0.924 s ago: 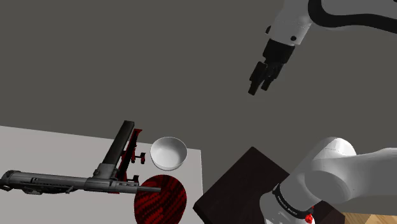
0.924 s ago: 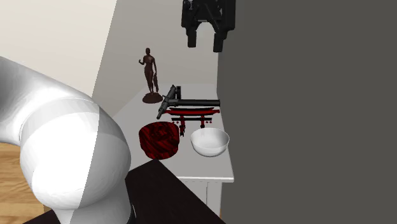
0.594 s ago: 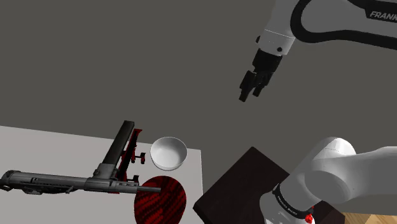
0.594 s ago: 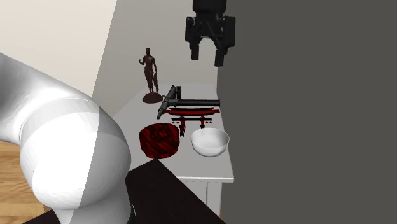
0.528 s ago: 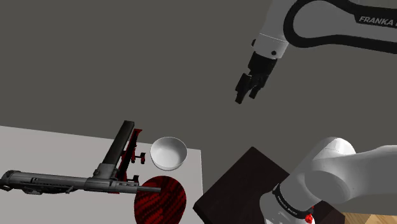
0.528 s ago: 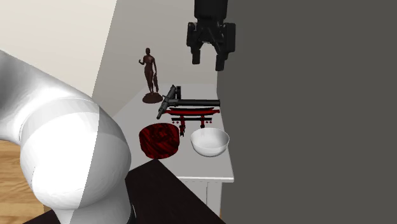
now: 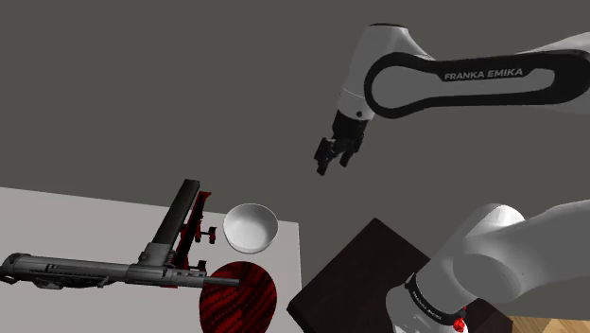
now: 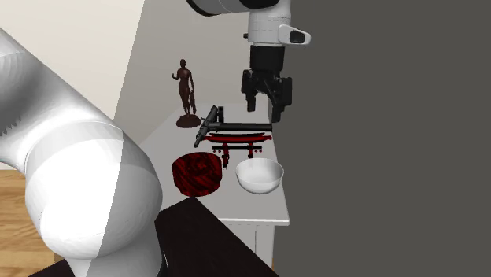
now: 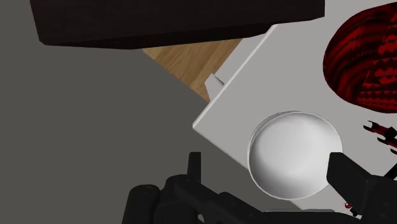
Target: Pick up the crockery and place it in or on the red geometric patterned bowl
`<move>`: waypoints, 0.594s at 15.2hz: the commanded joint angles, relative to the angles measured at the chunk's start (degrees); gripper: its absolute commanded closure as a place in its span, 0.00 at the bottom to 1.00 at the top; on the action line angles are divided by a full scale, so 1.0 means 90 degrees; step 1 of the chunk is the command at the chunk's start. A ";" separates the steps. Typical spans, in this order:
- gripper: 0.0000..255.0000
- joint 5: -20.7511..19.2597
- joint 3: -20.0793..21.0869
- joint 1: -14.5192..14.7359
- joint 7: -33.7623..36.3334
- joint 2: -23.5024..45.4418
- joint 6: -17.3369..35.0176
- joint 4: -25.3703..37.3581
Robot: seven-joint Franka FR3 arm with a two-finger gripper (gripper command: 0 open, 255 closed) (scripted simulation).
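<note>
Approach is the step in hand: the all-black pincer [image 8: 265, 112], spread wide and empty, hangs well above the pale table [image 7: 76, 227], where the plain white round bowl [image 9: 294, 154] sits just beside the dark red patterned bowl [image 8: 196, 173], so next it must descend to straddle the white rim.

We record a plain white bowl [image 7: 251, 227], upright and empty, near a corner of the pale tabletop [image 7: 85, 222]. The red bowl [image 7: 238, 298], dark-patterned, sits upright just beside it; we see a narrow gap between them
</note>
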 commanded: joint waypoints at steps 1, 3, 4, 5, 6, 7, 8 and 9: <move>0.00 0.0017 0.0108 0.0001 0.0119 0.0375 0.0475 -0.0081; 0.00 0.0008 0.0211 -0.0011 0.0240 0.0809 0.0943 -0.0111; 0.00 -0.0005 0.0261 -0.0019 0.0304 0.1038 0.1173 -0.0111; 0.00 -0.0025 0.0308 -0.0027 0.0372 0.1274 0.1401 -0.0101; 0.00 -0.0053 0.0355 -0.0037 0.0444 0.1517 0.1624 -0.0081; 0.00 -0.0089 0.0400 -0.0049 0.0520 0.1766 0.1843 -0.0052; 0.00 -0.0134 0.0443 -0.0062 0.0601 0.2020 0.2057 -0.0012; 0.00 -0.0188 0.0484 -0.0076 0.0687 0.2279 0.2265 0.0037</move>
